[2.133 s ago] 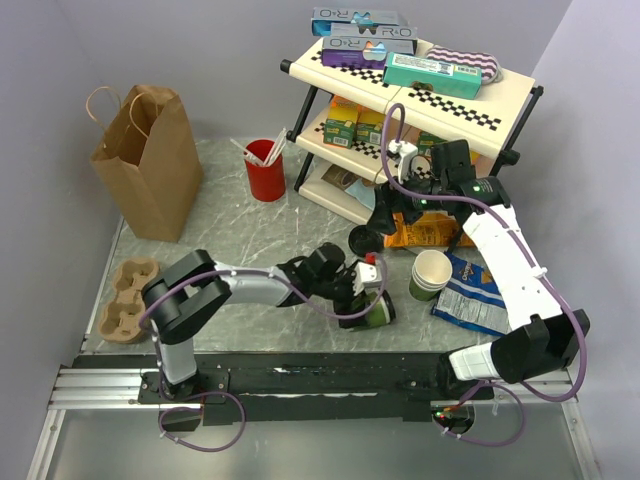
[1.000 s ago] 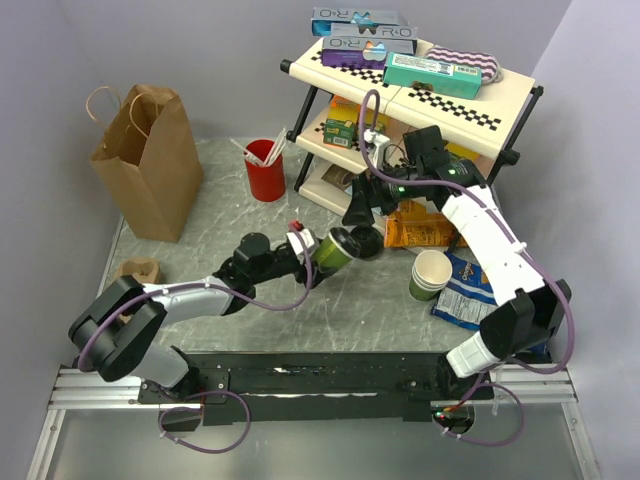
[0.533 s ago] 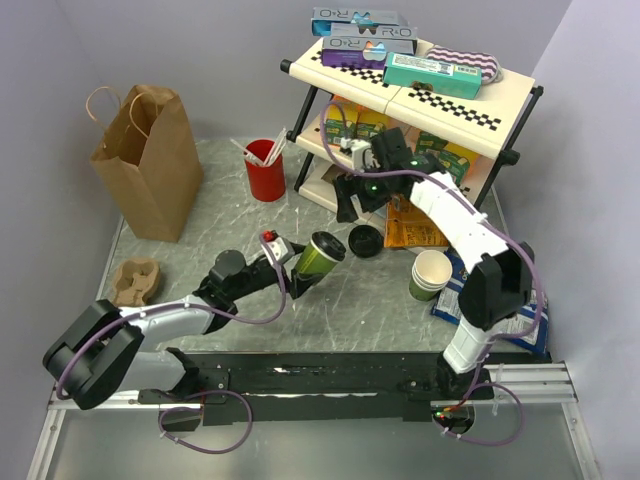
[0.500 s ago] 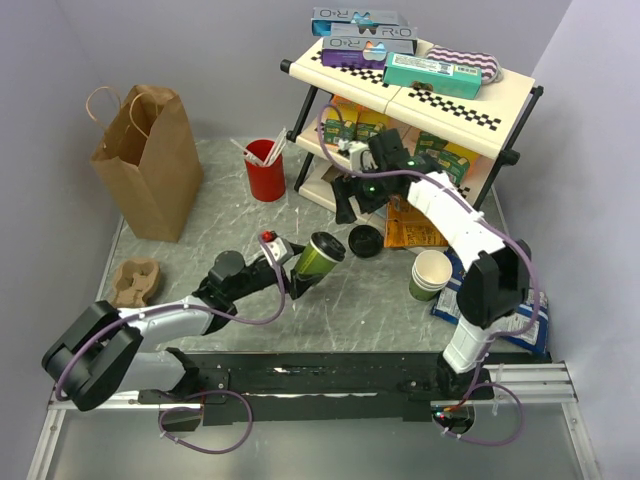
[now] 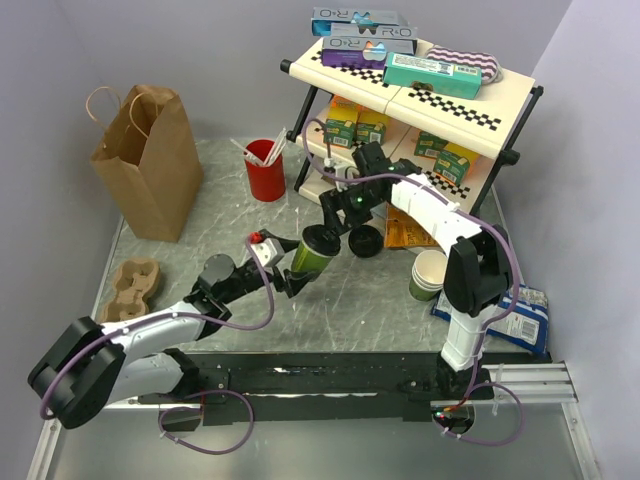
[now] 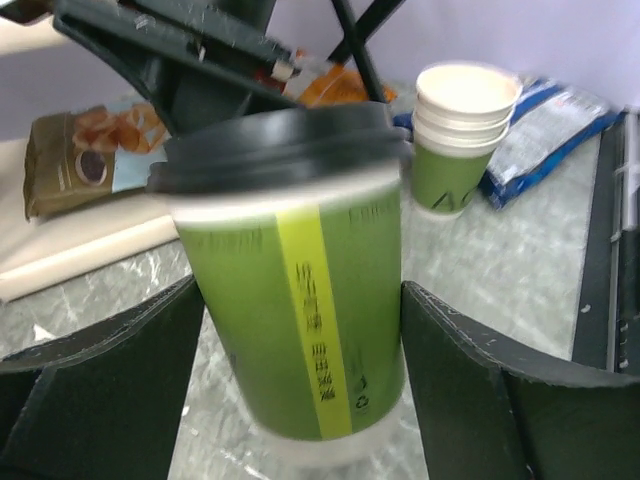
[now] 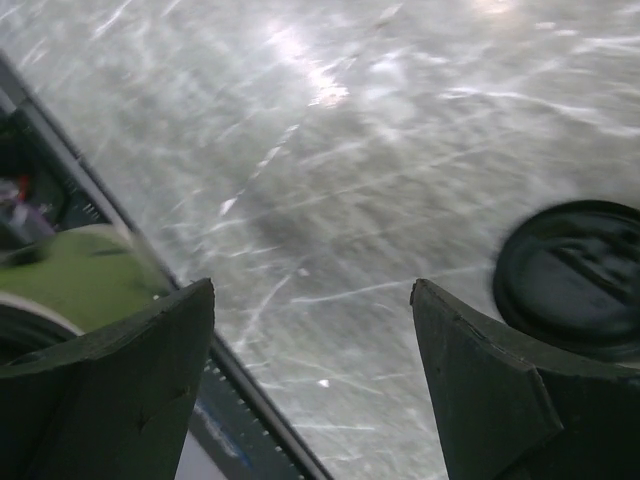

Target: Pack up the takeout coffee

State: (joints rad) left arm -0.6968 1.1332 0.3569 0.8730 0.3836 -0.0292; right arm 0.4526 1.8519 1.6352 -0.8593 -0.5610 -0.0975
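Squeezing the takeout coffee from both sides, my left gripper has it tight. The cup is tipped a bit, black top on, over the gray table in front of the shelf. My right gripper hangs just beside the cup's top with its jaws wide apart and nothing in them (a loose black lid lies on the table below). The paper bag stands well apart, far left.
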